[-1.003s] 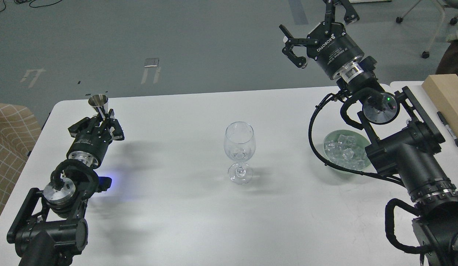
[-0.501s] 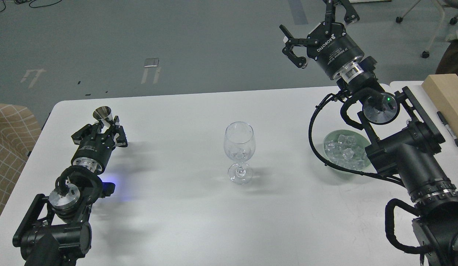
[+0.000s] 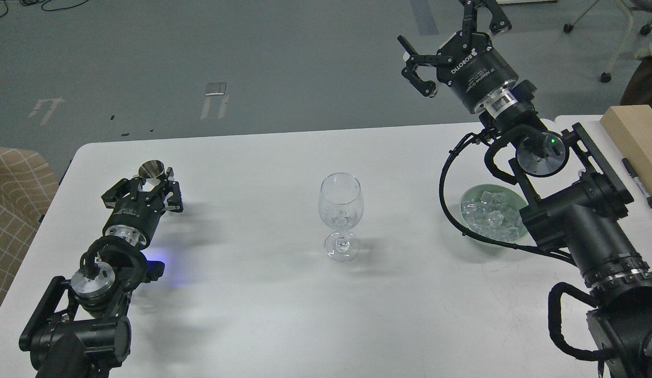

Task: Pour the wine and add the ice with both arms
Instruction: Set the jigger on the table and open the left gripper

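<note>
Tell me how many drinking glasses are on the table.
1: a clear wine glass stands upright mid-table. The small metal cup at the left tool is not glass.

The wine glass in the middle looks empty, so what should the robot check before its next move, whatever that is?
1. Wine glass upright, apart from both arms: ok.
2. No wine in it: ok; ice inside: cannot tell.
3. Left end effector around the metal cup: ok; grip firmness: cannot tell.
4. Right end effector open, holding nothing, raised beyond the table: ok.
5. Ice piled in the green bowl: ok.
</note>
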Robot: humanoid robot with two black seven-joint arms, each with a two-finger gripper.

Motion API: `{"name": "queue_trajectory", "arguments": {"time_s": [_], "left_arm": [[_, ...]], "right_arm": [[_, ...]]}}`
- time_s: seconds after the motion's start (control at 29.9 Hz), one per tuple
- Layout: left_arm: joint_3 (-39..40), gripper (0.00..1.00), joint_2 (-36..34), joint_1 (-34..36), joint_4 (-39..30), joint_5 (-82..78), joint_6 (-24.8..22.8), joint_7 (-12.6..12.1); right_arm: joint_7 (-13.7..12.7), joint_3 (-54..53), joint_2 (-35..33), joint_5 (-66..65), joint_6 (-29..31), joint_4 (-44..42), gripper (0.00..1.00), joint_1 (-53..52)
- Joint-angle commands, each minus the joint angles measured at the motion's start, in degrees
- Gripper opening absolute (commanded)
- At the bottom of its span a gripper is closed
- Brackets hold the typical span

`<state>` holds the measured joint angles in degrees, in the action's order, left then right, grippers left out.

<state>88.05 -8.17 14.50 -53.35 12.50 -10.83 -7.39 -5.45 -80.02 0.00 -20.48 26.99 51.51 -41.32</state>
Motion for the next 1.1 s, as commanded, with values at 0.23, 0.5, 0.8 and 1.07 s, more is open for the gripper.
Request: {"name": "queue_trajectory", "arguments": {"time_s": [0.23,0.5,0.8,1.07], "left_arm": [[-0.1,0.66,-0.2,0.0,0.0,-0.5,-0.1,0.1],[-0.2,0.91,-0.1,0.0,-0.3,-0.7,-0.4,0.9],[0.0,0.97,-1.4,0.0,-1.2,-0.9,-4.9,0.6],[-0.1,0.97,-6.0,-1.8,-9.2,-1.0,-4.7,0.3]], "right_arm": [[0.0,0.0,0.0,-0.1,0.0,0.0,1.0,-0.1],[0.0,0.0,0.0,0.0,0.0,0.0,1.0,-0.1],[0.0,-0.1,0.0,0.0,0.0,0.0,1.0,-0.2],[0.0,-0.1,0.0,0.0,-0.1,0.0,1.0,-0.2]]}}
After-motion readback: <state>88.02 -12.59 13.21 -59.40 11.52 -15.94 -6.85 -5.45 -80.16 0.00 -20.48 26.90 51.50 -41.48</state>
